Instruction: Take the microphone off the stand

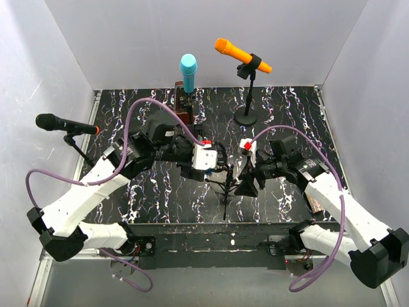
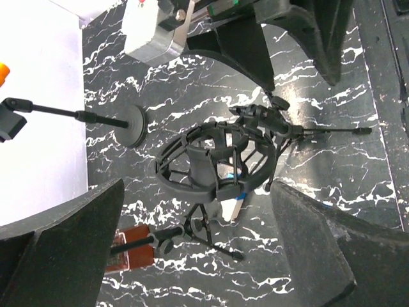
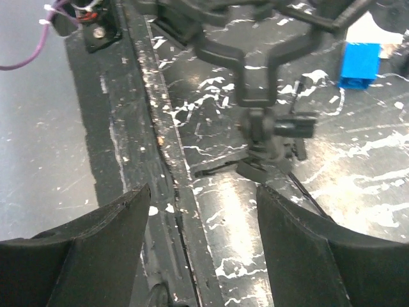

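Where white walls (image 1: 128, 45) close in — black, white-veined tabletop (image 1: 294, 115), seemingly scuffed near edge.

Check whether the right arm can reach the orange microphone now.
Probably yes: the right gripper is open and empty, nothing stands between it and the orange microphone on its stand, and the empty shock mount sits to its left.

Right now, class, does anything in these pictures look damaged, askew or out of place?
Only wear: the black rail along the table's near edge is scratched and chipped, with pale flecks showing through its finish. Nothing looks spilled or toppled.
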`<state>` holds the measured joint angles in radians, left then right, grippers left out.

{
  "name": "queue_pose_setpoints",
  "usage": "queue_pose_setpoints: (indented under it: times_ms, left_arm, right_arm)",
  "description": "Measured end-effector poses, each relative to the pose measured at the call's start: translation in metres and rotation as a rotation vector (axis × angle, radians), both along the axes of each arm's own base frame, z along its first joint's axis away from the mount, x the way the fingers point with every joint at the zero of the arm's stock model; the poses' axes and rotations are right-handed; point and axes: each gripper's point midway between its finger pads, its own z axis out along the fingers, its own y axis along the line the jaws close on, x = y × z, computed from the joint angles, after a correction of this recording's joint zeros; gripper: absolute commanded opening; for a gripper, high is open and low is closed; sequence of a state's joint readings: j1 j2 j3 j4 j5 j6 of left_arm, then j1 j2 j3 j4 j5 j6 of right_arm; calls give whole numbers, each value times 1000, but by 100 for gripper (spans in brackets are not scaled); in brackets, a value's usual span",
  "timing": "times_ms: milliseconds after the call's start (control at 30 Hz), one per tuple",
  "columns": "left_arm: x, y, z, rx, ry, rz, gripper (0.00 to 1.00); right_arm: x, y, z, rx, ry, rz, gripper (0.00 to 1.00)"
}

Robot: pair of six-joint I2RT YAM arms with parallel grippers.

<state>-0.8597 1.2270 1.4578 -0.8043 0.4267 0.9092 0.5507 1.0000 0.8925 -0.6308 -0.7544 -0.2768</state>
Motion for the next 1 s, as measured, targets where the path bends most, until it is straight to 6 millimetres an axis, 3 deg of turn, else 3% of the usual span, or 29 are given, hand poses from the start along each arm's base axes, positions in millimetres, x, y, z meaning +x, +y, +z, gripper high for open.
queue_pose_setpoints:
  times_ms: [267, 433, 600, 733, 800, 1000]
  left_arm:
    - [-1, 27, 10, 39, -88, 50, 98]
    - [3, 52, 15, 65, -148, 126, 98]
    - [12, 81, 26, 34, -188, 234, 98]
    - [27, 91, 35, -10, -201, 324, 98]
    - [30, 92, 31, -18, -183, 353, 98]
    - [11, 98, -2, -53, -30, 384, 98]
  right_arm:
    - [33, 3, -6, -33, -35, -138, 75]
    - [42, 14, -13, -32, -18, -121, 71]
    - [42, 22, -22, -47, -5, -96, 50]
    - [48, 22, -28, -70, 3, -130, 37]
    - [53, 20, -29, -88, -9, -161, 26]
    - [84, -5, -24, -153, -51, -311, 15]
